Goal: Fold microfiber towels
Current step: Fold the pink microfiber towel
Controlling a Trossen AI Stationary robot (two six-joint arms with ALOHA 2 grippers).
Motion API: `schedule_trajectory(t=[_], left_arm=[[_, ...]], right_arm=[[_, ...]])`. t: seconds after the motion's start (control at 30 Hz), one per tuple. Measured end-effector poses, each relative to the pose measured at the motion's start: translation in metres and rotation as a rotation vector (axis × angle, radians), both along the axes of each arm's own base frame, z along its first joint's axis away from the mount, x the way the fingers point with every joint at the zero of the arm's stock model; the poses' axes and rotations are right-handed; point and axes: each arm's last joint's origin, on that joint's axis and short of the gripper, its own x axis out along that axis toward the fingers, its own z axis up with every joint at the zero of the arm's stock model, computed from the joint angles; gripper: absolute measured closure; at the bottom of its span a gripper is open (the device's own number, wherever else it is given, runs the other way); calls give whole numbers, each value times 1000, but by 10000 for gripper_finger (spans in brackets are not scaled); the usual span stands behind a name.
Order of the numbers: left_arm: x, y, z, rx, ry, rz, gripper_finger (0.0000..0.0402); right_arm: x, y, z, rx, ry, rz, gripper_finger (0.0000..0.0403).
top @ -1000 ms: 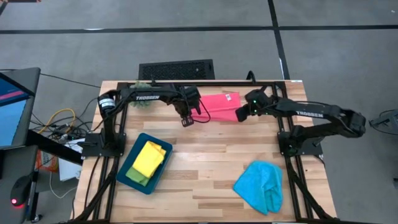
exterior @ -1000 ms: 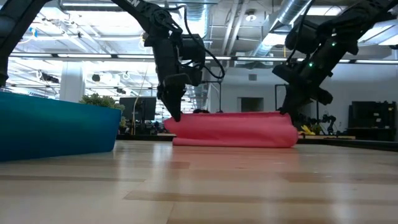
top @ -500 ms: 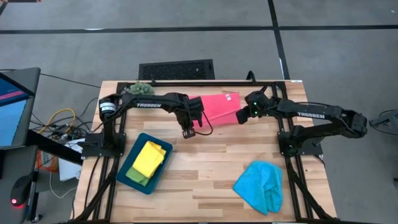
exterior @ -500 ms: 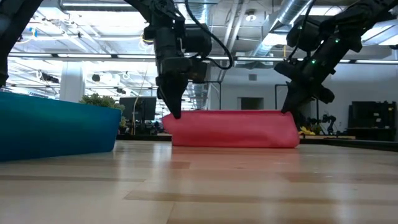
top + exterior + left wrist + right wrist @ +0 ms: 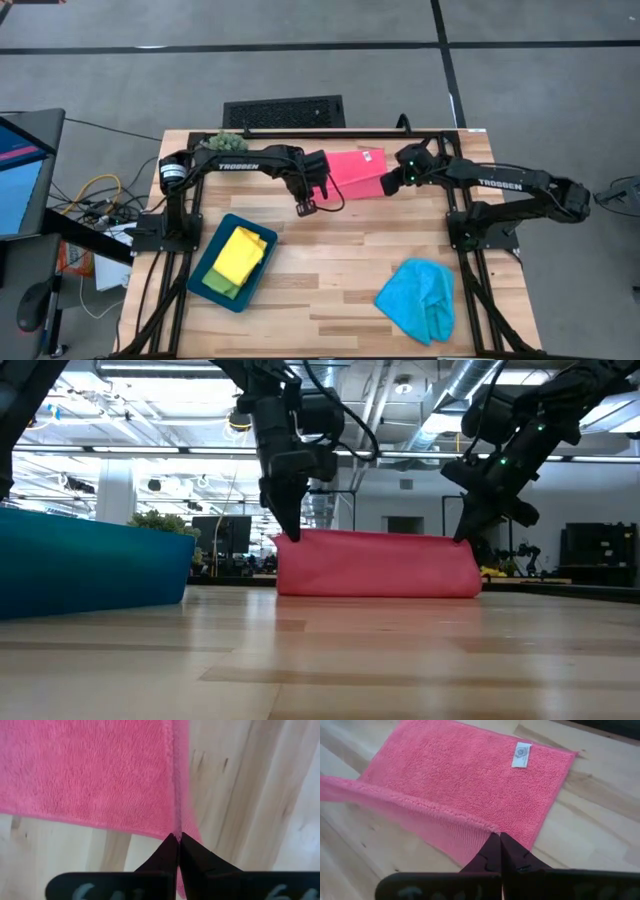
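From my station I saw the pale wooden plank tabletop (image 5: 330,290) carrying everything, with both dark arms reaching in over its far half. Next in size, the crumpled light blue microfiber towel (image 5: 418,297) lay near the front corner on the right arm's side, well apart from either arm. The rigid dark teal rectangular tray (image 5: 212,283) sat on the left arm's side, and the folded yellow microfiber towel (image 5: 238,254) rested inside it, with a strip of green microfiber towel (image 5: 222,287) showing under the yellow one's front edge.

The pink microfiber towel (image 5: 352,171) lay at the far middle of the tabletop, between the two arms. Its rear part was flat on the wood, a small white label (image 5: 521,754) near one far corner, while its near edge was lifted off the surface and stretched between the two pincers; from table height it stood like a low pink wall (image 5: 378,564).

The left pincer (image 5: 177,842) was clamped tight on one end of that raised hem, the fingertips pressed together over the cloth. The right pincer (image 5: 496,842) was likewise pinched closed on the other end of the same edge.

Smallest of all, a spiky green plant ball (image 5: 226,140) sat by the far edge behind the left arm.
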Motion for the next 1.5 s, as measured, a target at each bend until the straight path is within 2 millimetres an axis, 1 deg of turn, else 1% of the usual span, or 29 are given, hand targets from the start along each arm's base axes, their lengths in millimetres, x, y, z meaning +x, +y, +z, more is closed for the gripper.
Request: schedule_trajectory(t=[0.2,0.4,0.6,0.73,0.87,0.93,1.1,1.2,1.3,1.5], left_arm=[[-2,5,-3,4,2,17,401],[3,10,-1,118,-34,44,401],[6,19,1,160,-82,66,401],[5,26,2,174,-89,81,401],[1,31,1,177,-72,93,401],[-1,34,-1,179,-59,94,401],[-6,34,-16,173,-37,98,401],[-8,34,-20,180,-24,85,401],[-7,35,-21,195,-34,86,401],[-4,39,-18,286,-58,81,401]], right_arm=[[-1,-3,0,-2,-6,-16,395],[0,-4,1,-10,-24,-29,395],[-4,-11,2,-7,-35,-90,395],[-7,-17,2,0,-40,-115,395],[-7,-16,1,5,-42,-109,395],[-3,-16,-2,16,-32,-102,395],[7,-15,-18,57,23,-85,395],[12,-17,-25,62,33,-90,395],[13,-22,-29,58,30,-108,395],[12,-32,-36,65,39,-147,395]])
